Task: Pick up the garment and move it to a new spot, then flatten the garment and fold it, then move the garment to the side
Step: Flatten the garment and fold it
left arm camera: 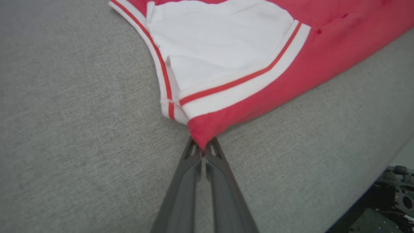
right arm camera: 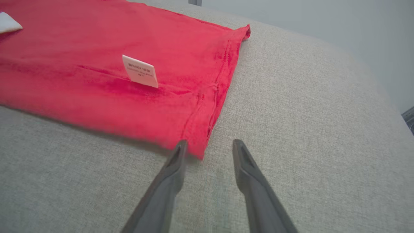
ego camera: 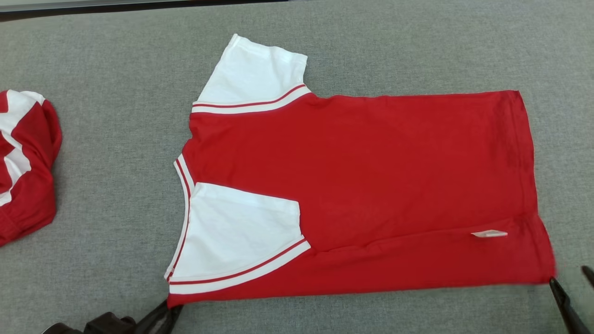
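The shirt (ego camera: 371, 176) lies flat on the gray counter (ego camera: 116, 185), with 1 white sleeve (ego camera: 241, 227) folded onto its red body. The left gripper (left arm camera: 203, 147) is clamped on the shirt's near collar-side corner. The right gripper (right arm camera: 208, 149) stands wide at the near hem corner, gripping nothing. A 2nd garment (ego camera: 23, 162) sits well apart to the left.

Bright, even, diffuse light from above in all views, no glare, no hard shadows. Head view is mostly sharp; lower right corner of the garment (ego camera: 371, 185) is smeared by motion blur, and there is a soft shadow beside the second garment (ego camera: 28, 162) at left. Left wrist view is softer, reds washed pinkish, top left corner hazy, thin shadow under the hem. Right wrist view: near hem blurred, right gripper (right arm camera: 210, 144) slightly soft, label (right arm camera: 140, 71) print unreadable, table (right arm camera: 307, 145) edge bowed by the wide lens
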Motion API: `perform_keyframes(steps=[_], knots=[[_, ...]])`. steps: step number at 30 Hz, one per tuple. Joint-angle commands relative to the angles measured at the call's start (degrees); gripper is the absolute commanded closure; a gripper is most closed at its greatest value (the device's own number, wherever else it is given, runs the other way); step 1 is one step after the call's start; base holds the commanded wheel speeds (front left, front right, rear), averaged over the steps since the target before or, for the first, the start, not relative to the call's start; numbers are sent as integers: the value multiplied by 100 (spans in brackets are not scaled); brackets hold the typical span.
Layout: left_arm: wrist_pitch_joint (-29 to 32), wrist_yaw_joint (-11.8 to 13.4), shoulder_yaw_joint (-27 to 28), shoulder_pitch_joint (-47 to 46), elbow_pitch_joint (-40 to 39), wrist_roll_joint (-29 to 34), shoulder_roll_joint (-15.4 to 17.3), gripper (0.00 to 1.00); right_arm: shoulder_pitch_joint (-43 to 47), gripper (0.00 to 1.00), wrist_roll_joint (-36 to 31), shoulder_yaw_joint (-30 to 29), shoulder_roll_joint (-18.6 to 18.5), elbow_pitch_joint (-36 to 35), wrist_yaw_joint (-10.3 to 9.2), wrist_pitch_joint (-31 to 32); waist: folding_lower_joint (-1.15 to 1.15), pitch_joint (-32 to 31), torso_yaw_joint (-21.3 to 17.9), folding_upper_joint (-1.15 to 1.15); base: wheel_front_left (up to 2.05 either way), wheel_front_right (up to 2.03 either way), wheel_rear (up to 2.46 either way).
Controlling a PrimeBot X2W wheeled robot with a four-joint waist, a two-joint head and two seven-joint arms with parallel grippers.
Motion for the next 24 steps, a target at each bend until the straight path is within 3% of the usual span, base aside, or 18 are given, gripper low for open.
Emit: perform_keyframes(steps=[1,4,8,12,14,17,20,24], knots=[[83,87,53,30,-3,-66,23,0,-10,0,-60,-89,-35,-39,-14,-3,0,1,-22,0,0,0,0],[222,184,110,163,-49,-188,79,0,41,0,-95,-277,-27,-75,-14,-3,0,-2,-47,0,0,0,0],[451,496,450,271,-385,-350,319,0,7,0,-212,-743,22,-202,-14,-3,0,-37,-107,0,0,0,0],[501,768,1108,-88,-871,-657,481,0,-510,0,-356,-996,269,-558,-14,-3,0,-14,-168,0,0,0,0],[581,798,1472,-517,-1026,-760,630,0,-747,0,-425,-828,417,-707,-14,-3,0,20,-159,0,0,0,0],[882,556,1695,-1417,-1073,-1049,728,0,-1162,0,-488,-398,412,-781,-14,-3,0,152,-175,0,0,0,0],[1265,143,1567,-2636,-772,-1174,757,0,-1606,0,-535,-80,461,-763,-14,-2,0,390,-223,0,0,0,0],[1976,-410,945,-4324,234,-1229,358,0,-2158,0,-594,233,584,-721,-14,-2,0,750,-317,0,0,0,0]])
